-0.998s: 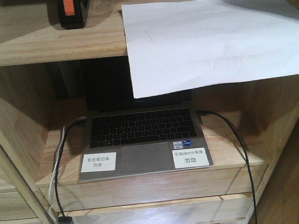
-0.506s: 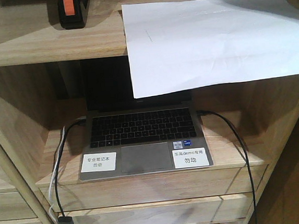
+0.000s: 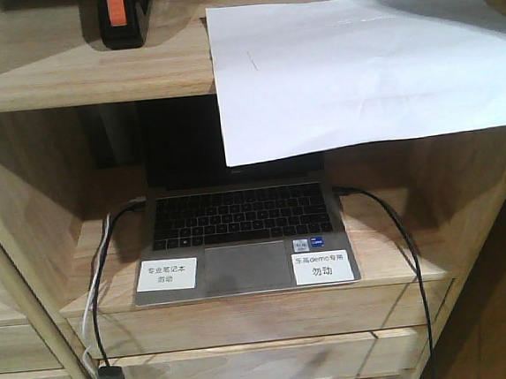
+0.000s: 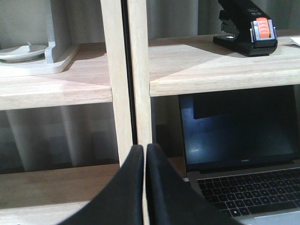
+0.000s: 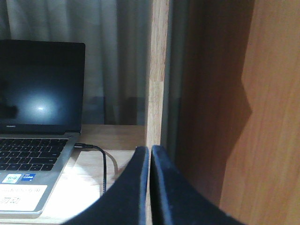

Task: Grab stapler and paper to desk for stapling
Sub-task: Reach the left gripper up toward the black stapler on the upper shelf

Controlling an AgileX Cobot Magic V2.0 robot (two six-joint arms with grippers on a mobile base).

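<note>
Left gripper [image 4: 144,149] closed and empty, right gripper [image 5: 150,150] likewise, stapler [image 3: 123,16] on shelf [image 3: 48,74]

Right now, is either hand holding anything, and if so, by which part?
Nothing is held. The left hand and right hand are both shut and empty; the stapler and the paper lie untouched on the upper shelf.

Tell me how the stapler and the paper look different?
The stapler is small, chunky and black with an orange patch; the paper is big, flat and white. The stapler sits fully on the shelf; the paper hangs over its front edge, above the laptop. Both rest on the same upper shelf.
</note>
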